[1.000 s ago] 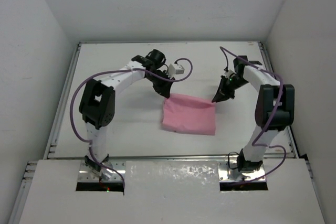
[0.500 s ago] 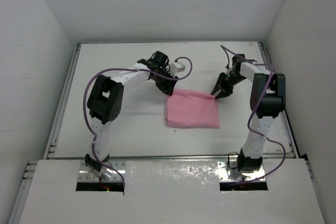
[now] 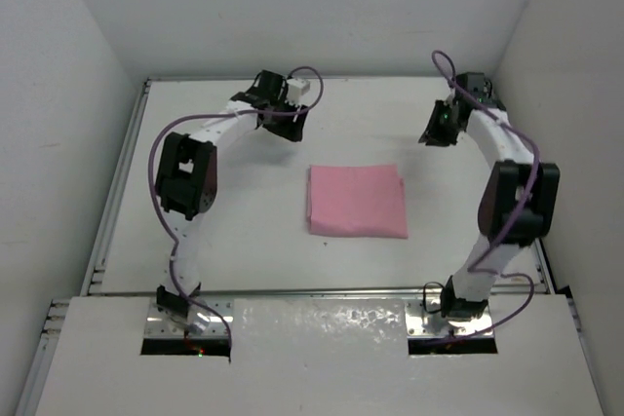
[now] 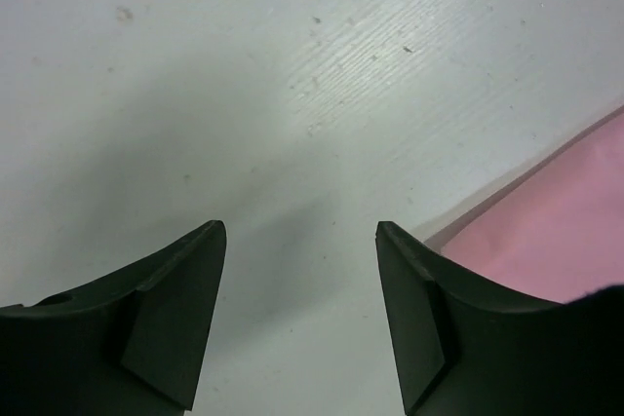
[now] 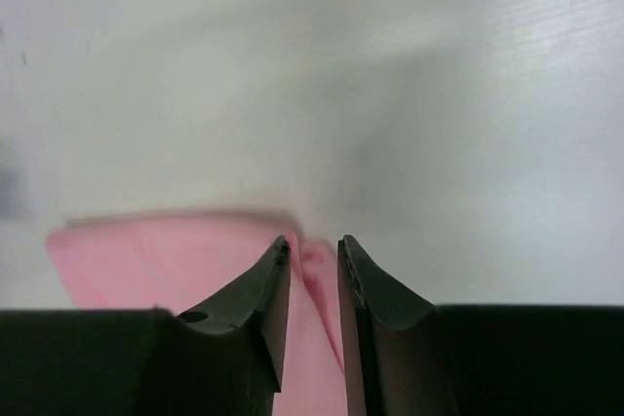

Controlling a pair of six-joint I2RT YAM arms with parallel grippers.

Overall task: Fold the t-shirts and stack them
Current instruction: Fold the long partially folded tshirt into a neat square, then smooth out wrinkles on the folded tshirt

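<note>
The t-shirt is light pink and lies flat on the white table as a folded rectangle. My left gripper hangs above the table beyond the shirt's far left corner. Its jaws stand wide open over bare table, with the pink cloth's edge to the right of them. My right gripper is beyond the shirt's far right corner and apart from it. The right gripper shows only a narrow gap between its jaws, and the pink cloth seen past them lies on the table below.
The white table is walled by white panels on the left, right and far sides. A raised rim runs along its left edge. Purple cables loop off both arms.
Both grippers have let go of the shirt's far corners and drawn back toward the far wall. The left jaws went from shut to wide. The shirt settled flat.
</note>
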